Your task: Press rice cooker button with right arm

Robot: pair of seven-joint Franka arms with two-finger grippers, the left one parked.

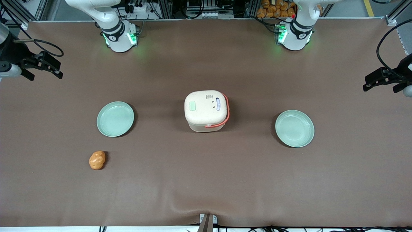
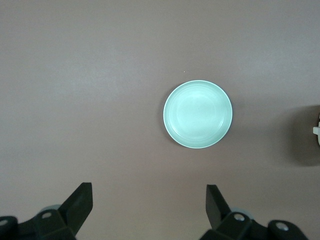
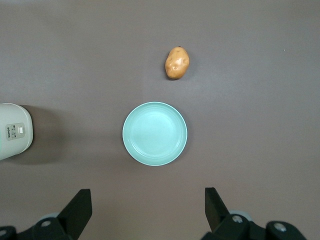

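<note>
Your tool (image 3: 145, 212), released, hangs above bare table. The cooker (image 1: 206, 110) looks light and may slide; press its green button (image 1: 192, 106) straight down.

A pale green plate (image 2: 198, 114) sat on the brown table (image 2: 85, 100) (a sliver of the rice cooker (image 2: 316, 131) showed at the frame's edge).

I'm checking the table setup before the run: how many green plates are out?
2. One plate lies toward the working arm's end of the table, near the potato; the other plate lies toward the parked arm's end. The rice cooker sits between them. The gripper hangs open, aside.
</note>
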